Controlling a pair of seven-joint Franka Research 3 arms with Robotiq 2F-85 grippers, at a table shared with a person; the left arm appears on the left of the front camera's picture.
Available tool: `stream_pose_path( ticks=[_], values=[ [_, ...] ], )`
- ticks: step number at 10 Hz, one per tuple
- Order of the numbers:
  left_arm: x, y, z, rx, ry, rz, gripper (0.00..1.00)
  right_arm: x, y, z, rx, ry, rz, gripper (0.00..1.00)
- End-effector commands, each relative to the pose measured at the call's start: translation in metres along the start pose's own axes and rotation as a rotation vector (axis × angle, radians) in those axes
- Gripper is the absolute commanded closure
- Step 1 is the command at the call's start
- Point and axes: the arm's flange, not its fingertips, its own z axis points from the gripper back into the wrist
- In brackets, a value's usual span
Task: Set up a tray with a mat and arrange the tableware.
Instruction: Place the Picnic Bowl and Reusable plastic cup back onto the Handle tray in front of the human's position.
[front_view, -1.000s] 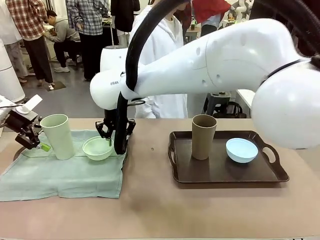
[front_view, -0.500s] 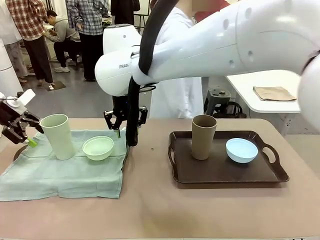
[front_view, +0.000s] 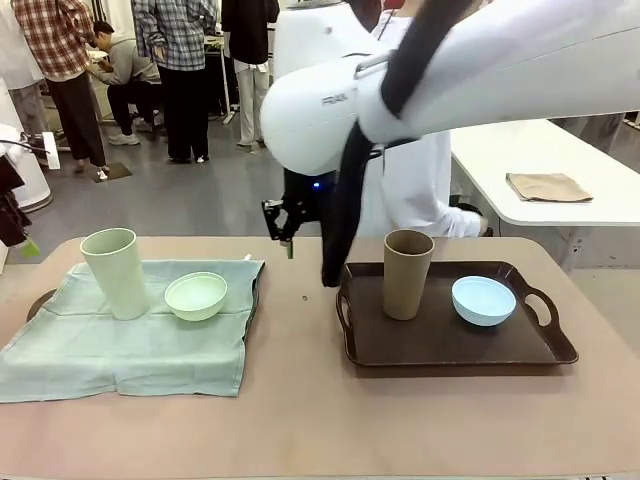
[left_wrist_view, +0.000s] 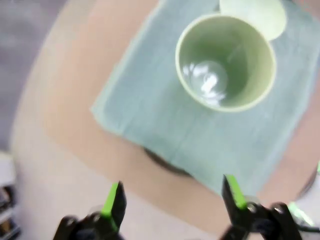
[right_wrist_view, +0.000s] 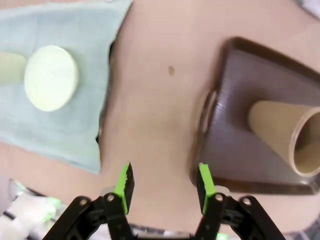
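Tumblers stand up straight with mouths up, so I think fingers would have to close on their sides. The pale green tumbler (front_view: 112, 272) and mint green bowl (front_view: 196, 296) sit on the mat (front_view: 120, 350) over the left tray (front_view: 36, 305). The left gripper (left_wrist_view: 172, 200) is nearer to them, up at the left, with that tumbler to its right. Its fingers are wide apart and empty. The brown tumbler (front_view: 408, 272) and light blue bowl (front_view: 484, 300) sit on the right tray (front_view: 450, 345). The right gripper (right_wrist_view: 165, 187) hangs over the table (front_view: 300, 400) between the trays, half open, holding nothing.
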Motion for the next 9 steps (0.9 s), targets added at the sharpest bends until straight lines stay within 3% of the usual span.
stream_pose_path(
  ticks=[1,4,6,7,9],
  values=[
    [0.021,-0.020,0.035,-0.057,0.110,0.068,0.00,-0.036,-0.026,0.015,-0.020,-0.013,0.094,0.34],
    [0.057,-0.046,0.086,-0.172,0.055,0.182,0.00,-0.072,-0.051,0.057,-0.036,-0.105,0.132,0.34],
    [0.077,-0.058,0.103,-0.175,-0.046,0.283,0.00,-0.068,-0.057,0.056,-0.038,-0.104,0.134,0.34],
    [0.059,-0.056,0.091,-0.171,0.066,0.155,0.00,-0.065,-0.042,0.066,-0.062,-0.104,0.119,0.34],
    [0.059,-0.056,0.091,-0.171,0.066,0.155,0.00,-0.065,-0.042,0.066,-0.062,-0.104,0.119,0.34]
  ],
)
